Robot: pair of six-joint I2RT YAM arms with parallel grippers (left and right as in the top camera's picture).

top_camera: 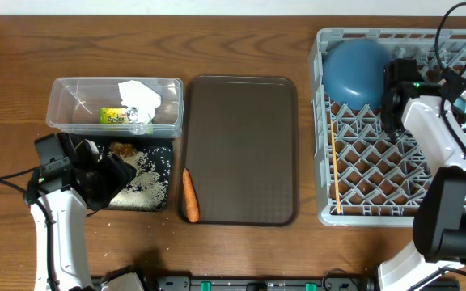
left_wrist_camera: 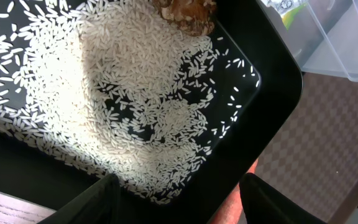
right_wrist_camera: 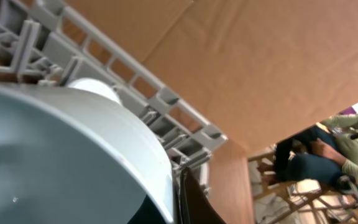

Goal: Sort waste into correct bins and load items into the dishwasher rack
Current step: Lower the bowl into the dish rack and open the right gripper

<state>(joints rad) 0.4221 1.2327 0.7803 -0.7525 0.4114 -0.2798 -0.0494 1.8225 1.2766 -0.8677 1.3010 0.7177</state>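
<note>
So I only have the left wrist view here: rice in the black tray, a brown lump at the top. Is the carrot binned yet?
Observer: No. The carrot lies along the left edge of the brown serving tray, outside both bins.
Operator: What's in the clear tub? I only see a corner of it.
Observer: The crumpled napkin and the yellow-green wrapper.
Operator: And the rack?
Observer: The dark-blue bowl sits in its far left corner, and the chopsticks lie along its left wall.
</note>
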